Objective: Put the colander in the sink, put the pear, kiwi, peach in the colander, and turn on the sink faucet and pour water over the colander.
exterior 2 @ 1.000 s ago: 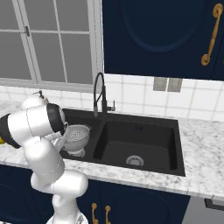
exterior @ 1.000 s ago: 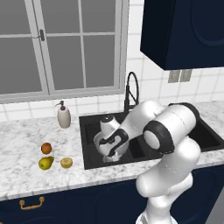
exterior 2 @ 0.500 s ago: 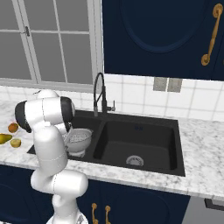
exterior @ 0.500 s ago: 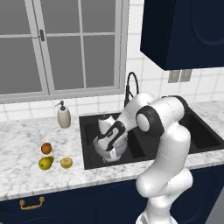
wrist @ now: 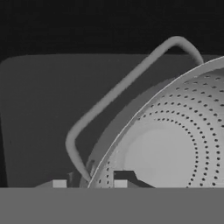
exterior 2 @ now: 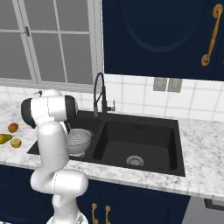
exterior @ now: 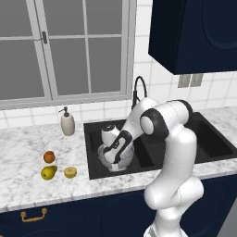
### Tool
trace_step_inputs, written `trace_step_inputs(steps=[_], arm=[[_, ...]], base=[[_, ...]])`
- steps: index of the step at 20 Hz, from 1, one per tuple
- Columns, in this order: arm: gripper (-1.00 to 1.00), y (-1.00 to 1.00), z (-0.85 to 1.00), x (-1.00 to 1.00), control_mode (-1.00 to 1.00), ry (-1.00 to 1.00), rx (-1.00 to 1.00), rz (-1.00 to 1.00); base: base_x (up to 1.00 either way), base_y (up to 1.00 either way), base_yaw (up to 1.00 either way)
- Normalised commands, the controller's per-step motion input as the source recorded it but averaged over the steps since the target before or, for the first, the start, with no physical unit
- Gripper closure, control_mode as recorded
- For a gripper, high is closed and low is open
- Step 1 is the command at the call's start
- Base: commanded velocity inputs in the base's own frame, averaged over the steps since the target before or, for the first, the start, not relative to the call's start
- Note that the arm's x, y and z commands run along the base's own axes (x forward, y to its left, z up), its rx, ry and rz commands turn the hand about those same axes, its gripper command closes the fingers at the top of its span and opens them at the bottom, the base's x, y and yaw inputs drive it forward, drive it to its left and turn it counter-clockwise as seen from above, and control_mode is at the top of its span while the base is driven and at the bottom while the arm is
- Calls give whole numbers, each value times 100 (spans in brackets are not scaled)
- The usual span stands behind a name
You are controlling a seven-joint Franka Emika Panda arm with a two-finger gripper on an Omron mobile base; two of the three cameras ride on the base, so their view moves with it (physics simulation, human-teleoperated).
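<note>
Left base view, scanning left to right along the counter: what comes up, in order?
pear → soap pump bottle → colander in the sink → sink faucet

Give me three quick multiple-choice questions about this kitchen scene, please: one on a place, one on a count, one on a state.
1. Where is the colander?
A. On the counter
B. In the sink's left basin
C. In the right basin

2. How many fruits lie on the counter?
A. Three
B. One
C. Five

3. Is the faucet running?
A. Yes, a blue stream
B. No water shows
C. It is dripping

Answers: 1 B, it sits beside the divider under the arm. 2 A, peach, pear and kiwi. 3 B, no stream below the spout.
</note>
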Motion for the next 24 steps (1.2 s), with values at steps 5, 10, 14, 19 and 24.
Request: trace_step_inputs(steps=[5,10,14,19,24], arm=[[-100,0,-25,12,-100,-9,3,0],[-100,-12,-3,-13,-100,-1,0,-2],[-100,-6,40,-32,-100,-1,0,-7],[-100,0,99,-19,-100,-3,3,-12],[-100,0,100,-9,-100,0,13,-13]], base=[[0,0,0],[0,0,0],[0,0,0],[0,0,0],[0,0,0]])
